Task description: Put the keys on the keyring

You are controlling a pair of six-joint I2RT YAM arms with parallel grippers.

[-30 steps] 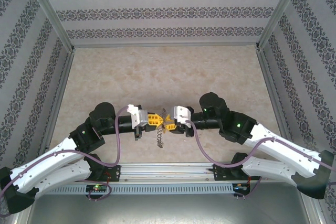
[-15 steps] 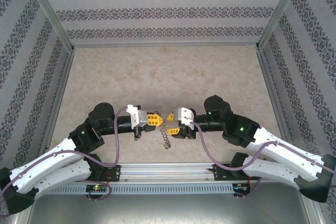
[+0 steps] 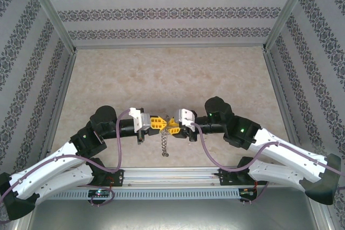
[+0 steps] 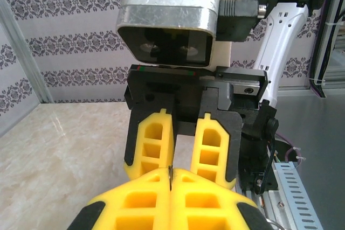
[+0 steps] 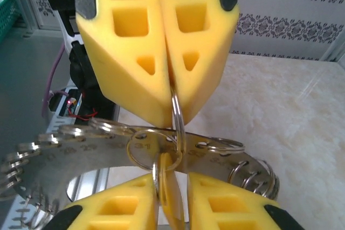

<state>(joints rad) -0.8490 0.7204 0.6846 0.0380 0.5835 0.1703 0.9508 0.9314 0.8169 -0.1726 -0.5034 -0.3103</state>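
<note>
Striped, patterned wallpaper (image 3: 32,79) covers the left, back and right walls, with metal posts (image 3: 51,14) in the corners, around a beige marbled table (image 3: 172,74). Low in the centre of the top view, the left gripper (image 3: 163,124) is pinched tight on a wire loop of the keyring (image 3: 165,143), which hangs just below the fingertips. Facing it tip to tip, the right gripper (image 3: 171,128) is nearly closed, closing on the small yellowish key (image 5: 171,200) between its fingers.
</note>
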